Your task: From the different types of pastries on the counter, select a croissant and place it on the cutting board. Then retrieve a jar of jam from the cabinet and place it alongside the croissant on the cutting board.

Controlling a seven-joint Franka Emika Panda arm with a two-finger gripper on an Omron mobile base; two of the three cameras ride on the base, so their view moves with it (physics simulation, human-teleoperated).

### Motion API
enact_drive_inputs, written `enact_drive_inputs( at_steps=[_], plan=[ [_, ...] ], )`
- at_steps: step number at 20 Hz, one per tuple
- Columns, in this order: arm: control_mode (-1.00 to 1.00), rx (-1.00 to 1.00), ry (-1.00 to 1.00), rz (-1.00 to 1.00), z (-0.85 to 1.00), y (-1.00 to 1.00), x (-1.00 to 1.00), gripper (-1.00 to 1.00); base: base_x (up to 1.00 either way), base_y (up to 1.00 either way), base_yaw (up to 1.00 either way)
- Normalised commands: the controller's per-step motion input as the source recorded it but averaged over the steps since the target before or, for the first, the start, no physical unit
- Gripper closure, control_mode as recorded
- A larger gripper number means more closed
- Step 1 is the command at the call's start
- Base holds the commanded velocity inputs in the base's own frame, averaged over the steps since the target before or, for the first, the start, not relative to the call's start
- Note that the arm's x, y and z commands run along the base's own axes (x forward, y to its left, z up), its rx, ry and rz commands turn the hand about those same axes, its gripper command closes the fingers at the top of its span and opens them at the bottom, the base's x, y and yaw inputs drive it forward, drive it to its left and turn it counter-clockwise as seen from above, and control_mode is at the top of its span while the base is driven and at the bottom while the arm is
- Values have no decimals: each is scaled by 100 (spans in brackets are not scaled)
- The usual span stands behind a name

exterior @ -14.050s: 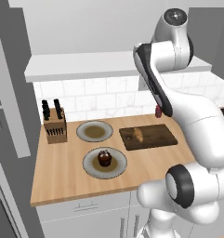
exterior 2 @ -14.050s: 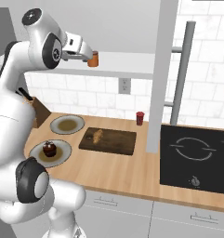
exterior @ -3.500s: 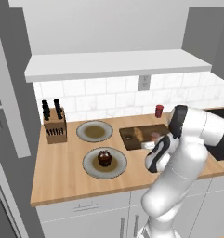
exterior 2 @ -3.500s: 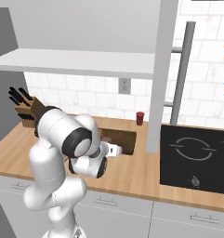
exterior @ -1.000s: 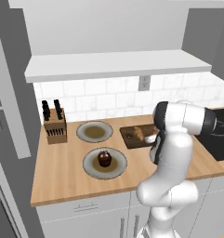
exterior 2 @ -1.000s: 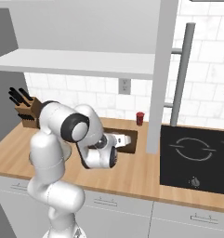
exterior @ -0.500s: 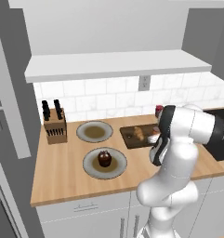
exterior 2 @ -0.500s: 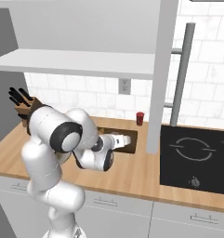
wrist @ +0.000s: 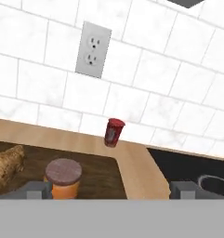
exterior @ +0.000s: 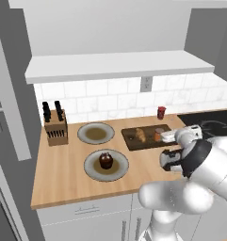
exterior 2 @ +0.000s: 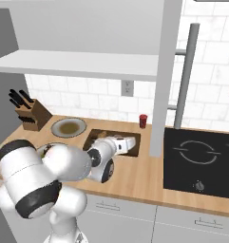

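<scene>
On the dark brown cutting board (exterior: 148,141) lie the pale golden croissant (exterior: 141,134) and, to its right, the orange jar of jam (exterior: 158,134) with its brown lid, upright. My gripper (exterior: 166,137) hovers low at the board's right end, open, with nothing held. In the hand view the jar (wrist: 62,179) stands on the board (wrist: 97,173) just past the left fingertip (wrist: 36,189), with the croissant (wrist: 6,169) left of it. The gripper (wrist: 111,189) has its tips far apart. From the right, the gripper (exterior 2: 133,142) hides most of the board (exterior 2: 93,138).
A dark cupcake (exterior: 105,160) sits on the near plate, with an empty plate (exterior: 96,133) behind it. A knife block (exterior: 55,127) stands at the left. A small red canister (exterior: 161,112) stands by the tiled wall. The white shelf (exterior: 119,66) hangs overhead and a black cooktop (exterior 2: 201,161) lies to the right.
The arm has folded down and toward the cameras, its bulky joints now low in front. The hand stays at the board's right end, still open. The croissant has not moved, but the jar, at first held up high in my gripper, is now down on the board.
</scene>
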Motion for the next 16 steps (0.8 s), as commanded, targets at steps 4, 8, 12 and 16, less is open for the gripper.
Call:
enact_drive_inputs(
  at_steps=[4,8,12,16],
  plan=[
    [-100,2,-34,1,100,0,-100,-100,0,0,0],
    [-100,0,-35,3,100,3,-100,-100,0,0,0],
    [-100,0,-34,7,100,20,-100,-100,0,0,0],
    [-100,0,-35,10,100,27,-100,-100,0,0,0]
  ],
)
